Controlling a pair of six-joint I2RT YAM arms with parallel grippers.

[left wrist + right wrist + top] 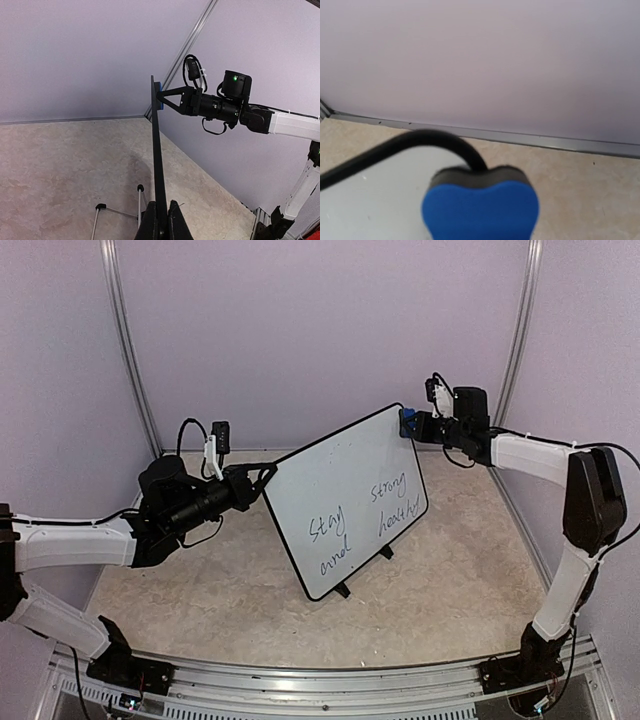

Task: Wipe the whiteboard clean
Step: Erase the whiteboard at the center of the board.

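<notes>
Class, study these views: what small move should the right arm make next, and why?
Probably slide the blue eraser down from the whiteboard's upper corner toward the handwriting: the words are unwiped, the right gripper holds the eraser, and the left gripper clamps the board's edge.

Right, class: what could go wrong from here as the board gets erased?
The left gripper pinches the whiteboard only at its edge, so pressure might tip it.
The eraser in the right gripper sits at the top corner and might slip off the rim.
The handwriting lies lower; a short wipe could miss it.
</notes>
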